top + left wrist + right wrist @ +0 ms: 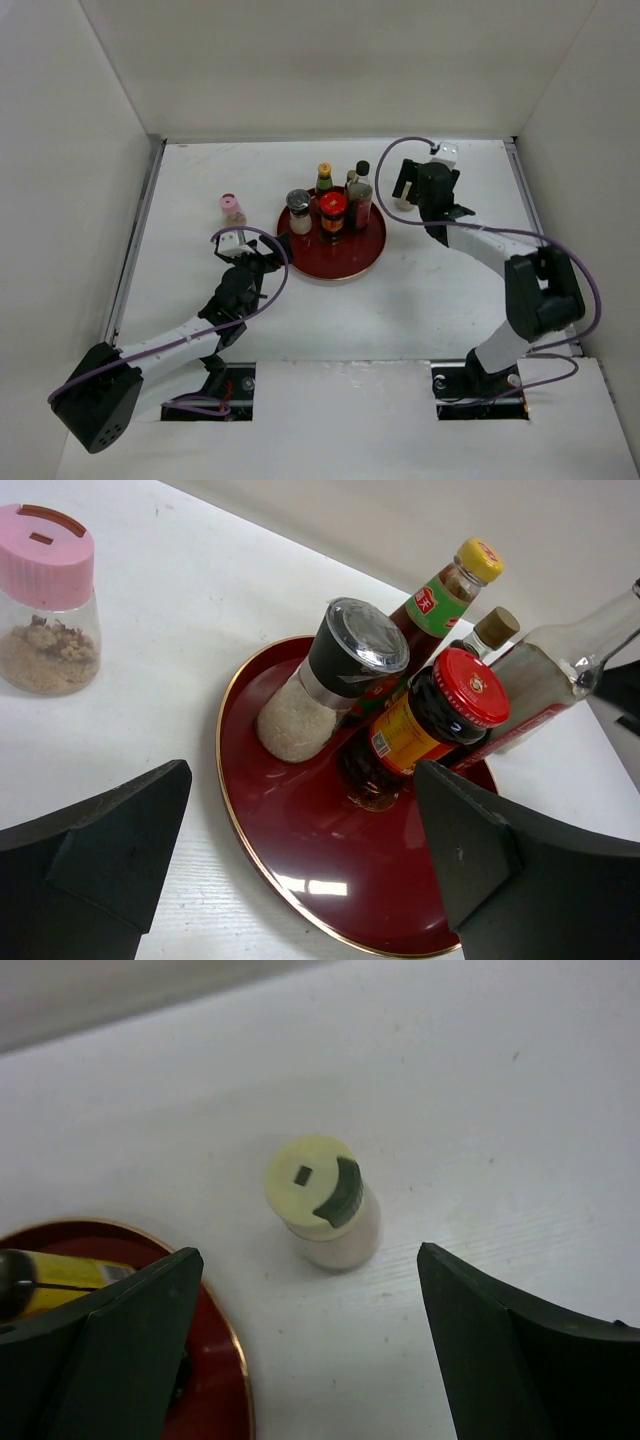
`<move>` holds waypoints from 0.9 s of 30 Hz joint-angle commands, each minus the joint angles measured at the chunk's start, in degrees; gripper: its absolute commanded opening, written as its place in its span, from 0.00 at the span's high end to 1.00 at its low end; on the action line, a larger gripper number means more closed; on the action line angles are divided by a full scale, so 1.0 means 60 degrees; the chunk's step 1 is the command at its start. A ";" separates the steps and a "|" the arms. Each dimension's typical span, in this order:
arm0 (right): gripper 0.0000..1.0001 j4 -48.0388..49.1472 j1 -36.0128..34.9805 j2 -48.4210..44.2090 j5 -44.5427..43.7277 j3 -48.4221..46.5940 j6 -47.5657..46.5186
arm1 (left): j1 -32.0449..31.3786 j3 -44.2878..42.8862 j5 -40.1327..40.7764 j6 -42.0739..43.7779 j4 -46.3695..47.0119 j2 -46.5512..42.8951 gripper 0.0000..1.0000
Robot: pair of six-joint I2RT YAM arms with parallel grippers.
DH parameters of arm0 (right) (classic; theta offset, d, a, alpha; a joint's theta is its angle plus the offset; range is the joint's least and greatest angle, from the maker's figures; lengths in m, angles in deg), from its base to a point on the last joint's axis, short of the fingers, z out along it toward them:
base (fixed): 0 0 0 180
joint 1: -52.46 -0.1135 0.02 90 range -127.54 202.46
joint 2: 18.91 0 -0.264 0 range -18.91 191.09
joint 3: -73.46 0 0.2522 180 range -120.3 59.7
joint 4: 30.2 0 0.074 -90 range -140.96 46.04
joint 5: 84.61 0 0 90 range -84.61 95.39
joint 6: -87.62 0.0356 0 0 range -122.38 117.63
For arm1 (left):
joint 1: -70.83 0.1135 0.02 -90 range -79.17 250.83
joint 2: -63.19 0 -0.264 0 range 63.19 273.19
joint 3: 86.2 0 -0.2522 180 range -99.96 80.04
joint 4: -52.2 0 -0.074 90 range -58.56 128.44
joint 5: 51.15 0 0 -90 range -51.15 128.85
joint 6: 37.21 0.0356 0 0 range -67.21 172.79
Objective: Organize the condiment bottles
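Condiment bottles stand on a white counter. Far left, alone, is a pink-capped jar of brown crumbs. Near it, the left pincer is spread wide and empty, facing the round red tray. The tray holds a silver-lidded jar of white grains, a yellow-capped bottle, a red-lidded jar of dark sauce and a tall clear black-capped bottle. Just off its far-right rim, a cream-capped jar stands untouched before the wide, empty right pincer.

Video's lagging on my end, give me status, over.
Left gripper, right gripper open, empty. Pink-capped jar, cream-capped jar off red tray. Nothing blocking.
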 commanded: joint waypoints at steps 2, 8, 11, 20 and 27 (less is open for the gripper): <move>0.05 -0.0174 0.0485 0.0812 0.0964 -0.1215 0.0142 | 0.0001 -0.0037 -0.0111 -0.0087 0.0391 -0.0096 0.05; 0.11 -0.0320 0.0808 0.1925 0.1215 -0.2138 0.0040 | 0.0016 -0.0052 -0.0111 -0.0087 0.0391 -0.0023 0.05; 0.16 -0.0394 0.0882 0.2395 0.1215 -0.2491 0.0025 | 0.0059 -0.0052 -0.0111 -0.0087 0.0377 -0.0038 0.05; 0.38 -0.0731 0.0911 0.2866 0.1230 -0.2727 0.0157 | 0.0221 -0.0023 -0.0126 -0.0072 0.0377 -0.0053 0.05; 0.53 0.0147 0.0620 0.0307 0.0001 -0.0548 0.0800 | 0.0279 0.0006 -0.0141 -0.0087 0.0377 -0.0096 0.05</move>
